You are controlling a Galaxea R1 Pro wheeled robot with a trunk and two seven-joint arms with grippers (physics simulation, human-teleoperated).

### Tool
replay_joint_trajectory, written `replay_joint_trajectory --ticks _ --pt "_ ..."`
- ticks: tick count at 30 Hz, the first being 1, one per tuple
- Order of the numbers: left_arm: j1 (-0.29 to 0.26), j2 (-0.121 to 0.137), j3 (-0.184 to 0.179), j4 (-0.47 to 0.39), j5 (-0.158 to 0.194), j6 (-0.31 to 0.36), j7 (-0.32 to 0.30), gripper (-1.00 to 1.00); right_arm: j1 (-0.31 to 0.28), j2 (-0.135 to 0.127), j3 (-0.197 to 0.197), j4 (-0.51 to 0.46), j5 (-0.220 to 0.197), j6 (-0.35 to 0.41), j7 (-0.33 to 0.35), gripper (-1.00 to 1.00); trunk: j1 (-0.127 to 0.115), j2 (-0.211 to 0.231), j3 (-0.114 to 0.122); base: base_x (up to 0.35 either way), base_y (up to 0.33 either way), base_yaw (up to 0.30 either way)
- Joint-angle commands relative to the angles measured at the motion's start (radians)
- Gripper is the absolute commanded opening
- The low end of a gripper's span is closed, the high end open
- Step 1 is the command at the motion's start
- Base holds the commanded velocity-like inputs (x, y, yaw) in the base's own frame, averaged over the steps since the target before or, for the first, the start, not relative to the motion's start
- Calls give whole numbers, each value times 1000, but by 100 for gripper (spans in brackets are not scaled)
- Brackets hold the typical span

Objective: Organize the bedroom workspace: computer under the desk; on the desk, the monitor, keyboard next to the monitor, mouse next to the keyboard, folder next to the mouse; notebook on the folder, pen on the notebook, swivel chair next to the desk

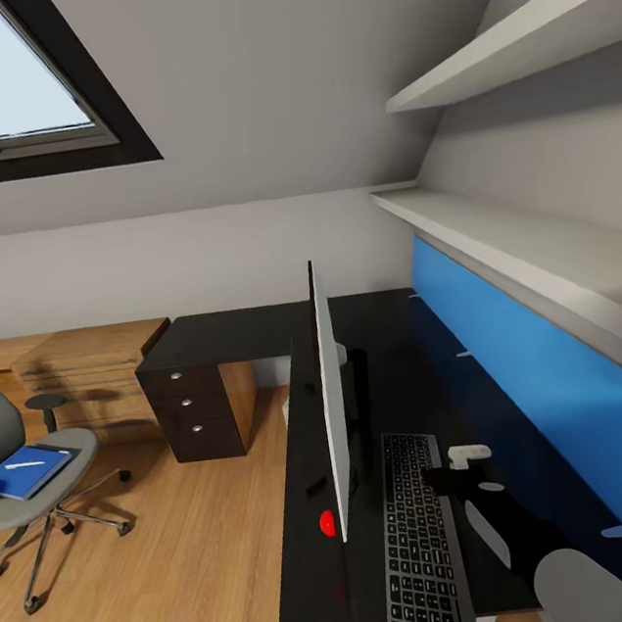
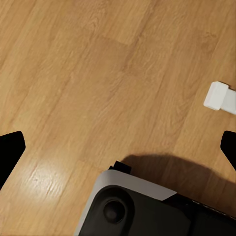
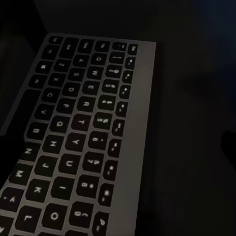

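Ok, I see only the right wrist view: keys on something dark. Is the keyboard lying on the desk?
Observer: Yes, the keyboard lies flat on the black desk, beside the upright monitor.
Operator: Where is the notebook?
Observer: The blue notebook lies on the seat of the swivel chair, with the pen on top.
Operator: And my left pincer?
Observer: The left pincer is open above the wooden floor, holding nothing.

Monitor (image 1: 331, 397) walls off keyboard (image 1: 415, 544); beyond seems open.
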Motion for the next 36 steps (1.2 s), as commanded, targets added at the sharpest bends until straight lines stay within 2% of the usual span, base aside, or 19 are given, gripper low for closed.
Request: replay_joint_trajectory --ticks 1,7,8,10,11,12,13,14,15,16,17,18,19,21,27,29,30,31,36 --pt "0 -1 1 -2 2 -1 1 100 0 -1 4 -2 -10 5 -5 100 4 -9 -5 0 0 0" --pt "0 0 1 -20 2 2 2 100 0 -1 4 -1 -9 8 -8 100 27 -51 -24 0 0 0" --pt "0 0 3 -88 4 9 1 100 0 -2 5 -1 -9 9 -9 100 31 -58 -27 0 0 0" --pt "0 -1 5 -161 5 31 1 100 0 -2 5 -1 -9 10 -11 100 39 -72 -33 0 0 0" --pt "0 -1 6 -244 6 81 1 100 0 -1 5 -1 -9 10 -15 100 43 -79 -36 0 0 0" --pt "0 -2 7 -288 6 120 1 100 0 -1 5 -1 -9 10 -17 100 47 -86 -39 0 0 0" --pt "0 -4 8 -379 7 221 1 100 0 -1 5 -1 -9 10 -22 100 50 -93 -43 0 0 0" --pt "0 -6 9 -524 10 419 2 100 0 -1 5 -1 -9 10 -33 100 54 -100 -46 0 0 0" --pt "0 -6 10 -569 12 485 3 100 0 0 5 -1 -9 11 -37 100 58 -107 -49 0 0 0" --pt "0 -7 14 -651 25 600 4 100 0 0 5 -1 -9 11 -47 100 62 -114 -52 0 0 0" --pt "0 -7 16 -689 34 647 4 100 0 0 5 -1 -10 11 -53 100 66 -121 -55 0 0 0" --pt "0 -8 17 -758 60 716 5 100 0 2 6 -1 -10 11 -68 100 70 -128 -58 0 0 0" --pt "0 -7 16 -929 151 817 8 100 -1 7 7 -2 -12 43 -91 100 73 -135 -61 0 0 0" --pt "0 -6 16 -991 181 847 9 100 -1 8 7 -3 -13 76 -96 100 81 -149 -68 0 0 0" --pt "0 -8 18 -1044 207 883 12 100 0 8 6 -6 -17 111 -99 100 104 -191 -86 0 0 0" --pt "0 -8 18 -1021 211 886 15 100 0 8 4 -8 -20 114 -100 100 112 -205 -93 0 0 0" --pt "0 -3 19 -951 212 885 17 100 0 9 3 -10 -23 118 -102 100 116 -212 -96 0 0 0" --pt "0 1 20 -929 212 884 17 100 0 9 2 -10 -23 118 -102 100 119 -219 -99 0 0 0" --pt "0 5 23 -913 212 881 18 100 0 9 -1 -10 -24 117 -100 100 139 -254 -115 0 0 0"
